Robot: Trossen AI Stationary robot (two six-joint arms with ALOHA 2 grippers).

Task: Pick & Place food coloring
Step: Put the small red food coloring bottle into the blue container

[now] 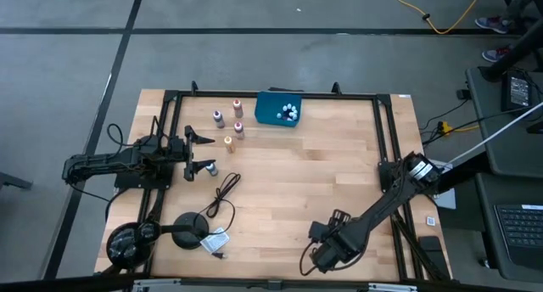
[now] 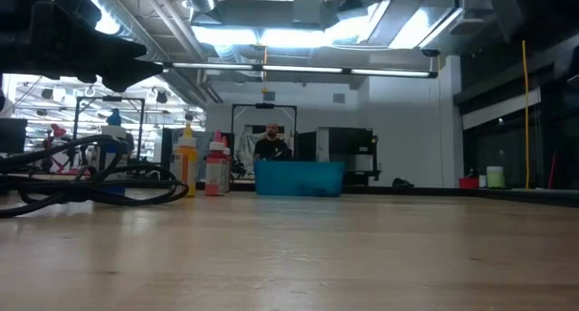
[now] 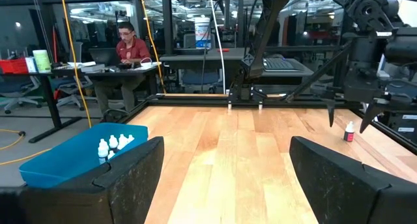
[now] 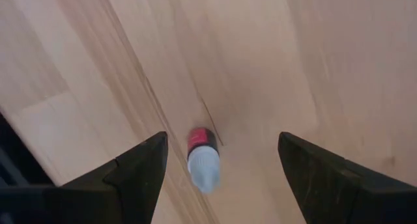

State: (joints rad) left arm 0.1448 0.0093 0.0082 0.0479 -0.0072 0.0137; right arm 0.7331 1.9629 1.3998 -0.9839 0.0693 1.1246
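Note:
A small red food coloring bottle (image 4: pixel 201 160) with a pale cap stands upright on the wooden table near its front edge. My right gripper (image 4: pixel 223 139) hangs open above it, fingers pointing down, one on either side and clear of it. The left wrist view shows the same bottle (image 3: pixel 349 131) under that gripper (image 3: pixel 352 114). Several more food coloring bottles (image 1: pixel 229 126) stand at the far left. A teal tray (image 1: pixel 270 114) at the far edge holds white-capped bottles (image 1: pixel 290 113). My left gripper (image 1: pixel 202 152) waits open and level at the table's left edge.
A black cable (image 1: pixel 225 194) lies coiled at the left front, next to a round black stand (image 1: pixel 192 227) and a white item (image 1: pixel 219 239). A black frame (image 1: pixel 379 131) runs around the table. Bare wood fills the middle. A person sits at a desk (image 3: pixel 127 45) beyond the table.

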